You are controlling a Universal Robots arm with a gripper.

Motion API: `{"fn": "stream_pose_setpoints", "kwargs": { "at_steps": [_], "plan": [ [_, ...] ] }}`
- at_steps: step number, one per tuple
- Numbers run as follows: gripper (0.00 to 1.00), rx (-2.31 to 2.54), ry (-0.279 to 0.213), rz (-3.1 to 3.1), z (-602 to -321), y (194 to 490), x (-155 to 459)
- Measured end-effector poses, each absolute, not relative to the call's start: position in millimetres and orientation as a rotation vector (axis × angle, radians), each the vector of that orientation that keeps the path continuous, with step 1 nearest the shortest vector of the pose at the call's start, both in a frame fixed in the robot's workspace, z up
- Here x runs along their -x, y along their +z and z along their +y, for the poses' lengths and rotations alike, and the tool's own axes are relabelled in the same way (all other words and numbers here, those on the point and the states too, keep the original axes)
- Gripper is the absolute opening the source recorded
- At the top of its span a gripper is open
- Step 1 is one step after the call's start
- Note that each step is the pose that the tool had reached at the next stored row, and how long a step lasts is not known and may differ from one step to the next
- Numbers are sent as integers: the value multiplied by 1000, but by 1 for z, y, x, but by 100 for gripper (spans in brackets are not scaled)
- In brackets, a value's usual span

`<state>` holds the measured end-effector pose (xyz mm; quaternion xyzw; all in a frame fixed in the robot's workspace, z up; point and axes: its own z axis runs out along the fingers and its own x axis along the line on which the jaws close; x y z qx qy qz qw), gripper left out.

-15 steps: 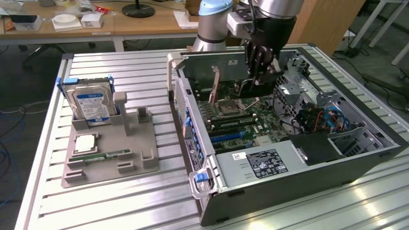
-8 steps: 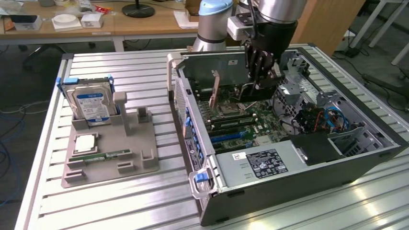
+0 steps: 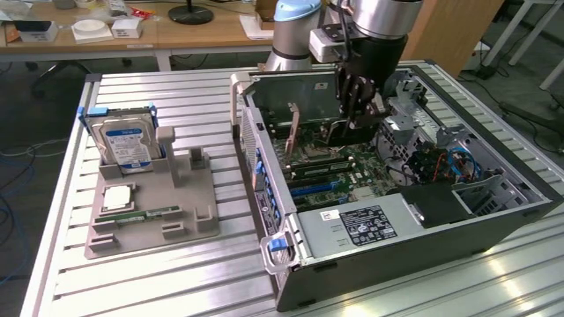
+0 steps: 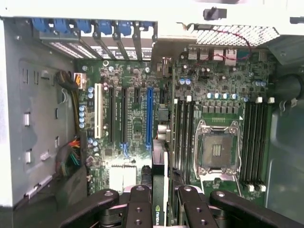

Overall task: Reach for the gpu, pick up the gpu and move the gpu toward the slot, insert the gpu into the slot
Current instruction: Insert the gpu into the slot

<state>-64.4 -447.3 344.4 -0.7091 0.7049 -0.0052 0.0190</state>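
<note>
In the wrist view the gripper was clenched on the gpu, which stood edge-on near the blue slot. The exterior view placed it inside the open computer case.

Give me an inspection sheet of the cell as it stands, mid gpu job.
Surface: ribbed metal table, with the open PC case on it.
Job's things: gpu held edge-on above the motherboard, near the blue slot, not in it.
Clutter: grey holder with an upright hard drive and a memory stick lying flat.
Grippers: hand shut on the gpu, inside the case.
Cables: blue wires and an orange-yellow bundle in the case.
Surroundings: wooden desk behind, with boxes on it.
</note>
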Motion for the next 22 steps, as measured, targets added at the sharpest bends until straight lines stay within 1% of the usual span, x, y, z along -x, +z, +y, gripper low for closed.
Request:
{"fn": "stream_pose_setpoints", "kwargs": {
  "at_steps": [11, 22],
  "plan": [
    [26, 2190, -16, 2199, -452, 328, 70],
    [26, 2175, -17, 2214, -457, 319, 73]
  ]
}}
